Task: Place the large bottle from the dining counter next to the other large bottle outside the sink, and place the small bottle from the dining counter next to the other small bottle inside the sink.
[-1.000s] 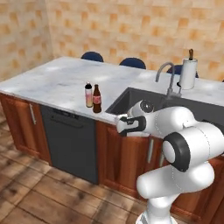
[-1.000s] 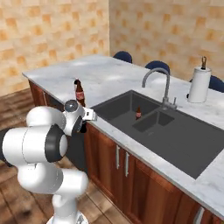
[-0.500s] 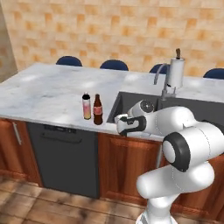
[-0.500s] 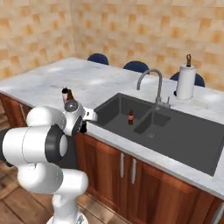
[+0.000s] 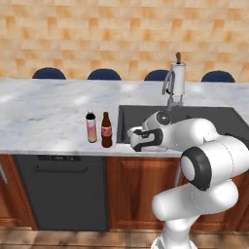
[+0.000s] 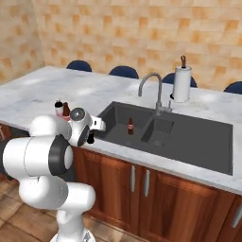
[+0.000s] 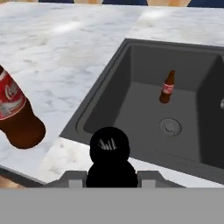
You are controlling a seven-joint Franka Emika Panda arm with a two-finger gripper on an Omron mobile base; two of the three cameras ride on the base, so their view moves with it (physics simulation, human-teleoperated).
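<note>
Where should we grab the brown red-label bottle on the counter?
Probably take the brown bottle by its narrow neck, from above or the sink side: it stands upright, and the pink bottle stands close on its other side, leaving the jaws little room there.

Counter, left of frame: white marble w/ grey veins. Sink, ctr-right: dark grey. Brown bottle w/ red label, beside pale pink-orange bottle, dark cap. Small black bottle, bottom ctr. Small brown bottle, red label, in basin. Wall tiles, top: orange-tan checks.
</note>
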